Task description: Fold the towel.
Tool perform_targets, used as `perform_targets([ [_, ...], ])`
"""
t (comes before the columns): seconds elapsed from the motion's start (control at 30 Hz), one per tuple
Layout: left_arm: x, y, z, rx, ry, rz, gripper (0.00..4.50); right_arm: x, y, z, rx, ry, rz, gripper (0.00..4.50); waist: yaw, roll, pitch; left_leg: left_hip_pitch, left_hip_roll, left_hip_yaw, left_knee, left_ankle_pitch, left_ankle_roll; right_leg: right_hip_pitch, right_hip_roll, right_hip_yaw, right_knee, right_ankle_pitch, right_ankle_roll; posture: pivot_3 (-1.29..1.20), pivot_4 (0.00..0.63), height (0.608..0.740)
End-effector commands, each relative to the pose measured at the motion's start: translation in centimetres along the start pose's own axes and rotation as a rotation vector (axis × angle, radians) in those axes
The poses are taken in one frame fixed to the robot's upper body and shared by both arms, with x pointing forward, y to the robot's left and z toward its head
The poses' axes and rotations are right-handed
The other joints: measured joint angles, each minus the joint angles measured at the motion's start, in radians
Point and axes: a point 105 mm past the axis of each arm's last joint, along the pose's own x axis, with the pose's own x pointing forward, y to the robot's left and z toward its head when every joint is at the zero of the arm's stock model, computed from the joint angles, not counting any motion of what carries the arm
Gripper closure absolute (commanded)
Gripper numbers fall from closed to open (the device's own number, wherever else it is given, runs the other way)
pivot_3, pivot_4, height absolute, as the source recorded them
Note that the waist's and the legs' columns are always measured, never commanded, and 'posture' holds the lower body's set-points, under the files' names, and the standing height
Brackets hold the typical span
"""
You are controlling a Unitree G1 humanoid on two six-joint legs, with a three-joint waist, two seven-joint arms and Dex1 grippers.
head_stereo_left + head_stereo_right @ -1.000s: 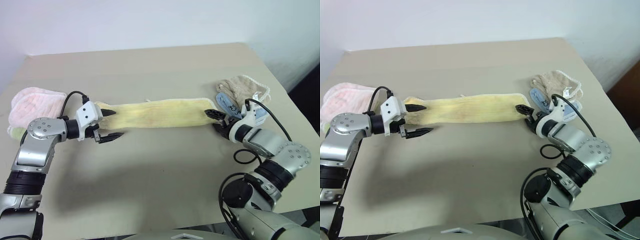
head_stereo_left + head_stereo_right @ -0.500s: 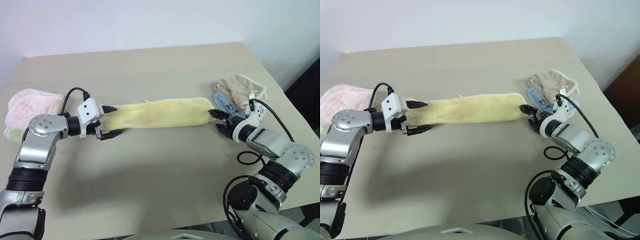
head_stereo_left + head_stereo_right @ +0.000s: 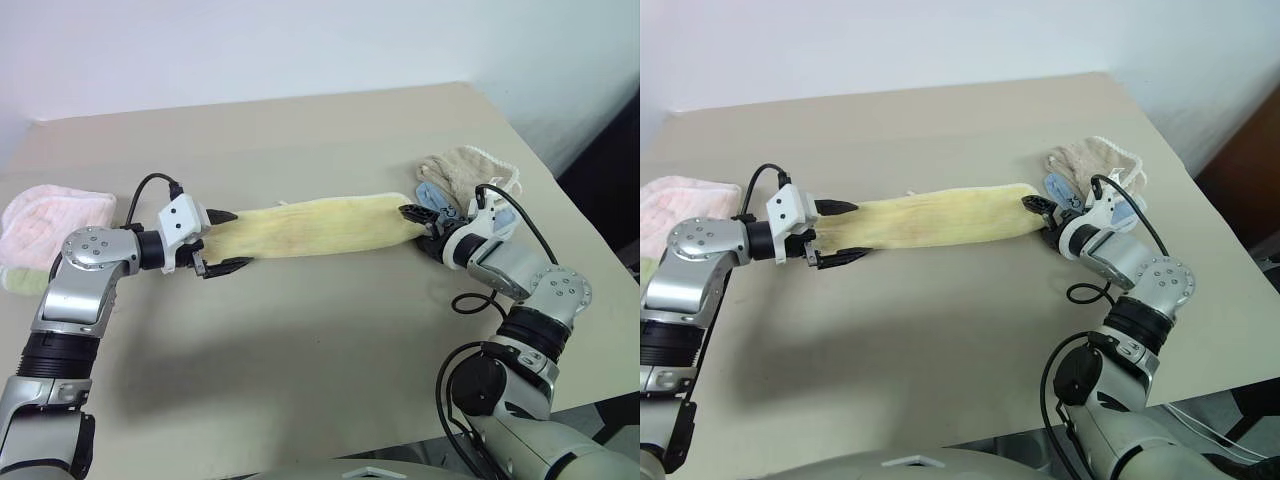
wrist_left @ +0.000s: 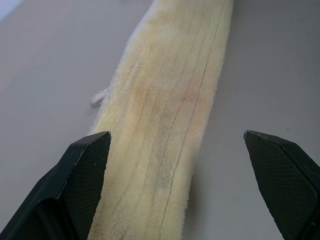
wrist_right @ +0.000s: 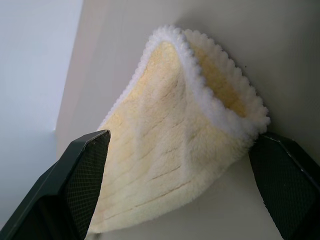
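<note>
Pale yellow towel (image 3: pixel 310 226) stretched lengthwise across table (image 3: pixel 300 340); left gripper (image 3: pixel 222 242) and right gripper (image 3: pixel 418 222) agape, straddling opposite ends. Best closed squarely over both layers before lifting.

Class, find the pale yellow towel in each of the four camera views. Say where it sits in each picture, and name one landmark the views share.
Left eye view: the towel stretches across the table's middle, between the grippers.
Right eye view: the same long strip, just above centre.
Left wrist view: it runs up the middle from between the black fingers.
Right wrist view: its white-edged end at centre.
Shared landmark: the tan table.
</note>
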Motion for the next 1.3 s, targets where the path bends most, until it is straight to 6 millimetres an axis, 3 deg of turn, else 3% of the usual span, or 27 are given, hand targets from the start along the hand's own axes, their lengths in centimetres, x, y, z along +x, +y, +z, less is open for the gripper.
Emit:
perform_targets([
  [0.03,-0.4,0.2,0.9,0.031,-0.022,0.015,0.00,0.1,-0.5,0.0,0.006,-0.003,-0.019,0.91,0.001,0.000,0.000,0.000,0.000,0.000,0.000,0.000,0.000,0.000,0.000,0.000,0.000,0.000,0.000,0.00,0.150,0.728],
  [0.33,-0.4,0.1,0.9,0.029,-0.020,0.017,0.00,-0.9,-0.7,0.7,0.002,-0.039,-0.028,3.98,0.016,0.000,0.000,-0.004,0.000,0.000,-0.004,0.000,0.000,-0.004,0.000,0.000,-0.004,0.000,0.000,0.00,0.150,0.728],
  [0.4,-0.3,0.1,0.9,0.029,-0.021,0.016,0.00,-1.2,-0.8,1.0,-0.001,-0.052,-0.030,4.47,0.016,0.000,0.000,-0.005,0.000,0.000,-0.004,0.000,0.000,-0.004,0.000,0.000,-0.005,0.000,0.000,0.00,0.150,0.728],
  [0.63,-0.5,0.2,0.8,0.034,-0.015,0.024,0.00,-4.1,0.5,5.3,-0.095,-0.171,-0.014,4.47,0.024,0.001,0.000,-0.010,-0.002,0.000,-0.004,-0.001,0.002,-0.008,-0.001,-0.001,-0.007,0.000,0.000,0.00,0.150,0.728],
  [0.83,-0.5,0.2,0.7,0.031,-0.014,0.024,0.00,-6.7,2.9,7.9,-0.343,-0.197,-0.015,4.47,0.024,0.001,0.000,-0.015,-0.002,0.000,-0.003,-0.002,0.003,-0.011,-0.001,-0.001,-0.008,0.000,0.000,0.00,0.150,0.728],
  [0.93,-0.2,0.2,0.7,0.030,-0.017,0.021,0.00,-6.4,4.0,7.0,-0.550,-0.135,-0.040,4.47,0.020,0.001,0.000,-0.015,-0.002,0.000,-0.003,-0.002,0.003,-0.010,-0.001,-0.001,-0.008,0.000,0.000,0.00,0.150,0.728],
  [1.1,0.4,0.2,0.9,0.035,-0.031,0.015,0.00,-3.5,7.0,1.7,-0.950,0.046,0.050,4.47,0.016,0.000,0.000,-0.014,-0.001,0.000,-0.001,-0.002,0.003,-0.010,-0.001,-0.002,-0.008,0.000,0.000,0.00,0.150,0.728],
  [1.3,0.7,0.3,1.2,0.038,-0.041,0.020,0.00,-0.1,9.2,-2.8,-1.161,0.169,0.180,4.47,0.024,0.000,0.000,-0.015,-0.002,-0.001,0.000,-0.002,0.004,-0.010,-0.001,-0.003,-0.008,0.000,0.000,0.00,0.150,0.728],
])
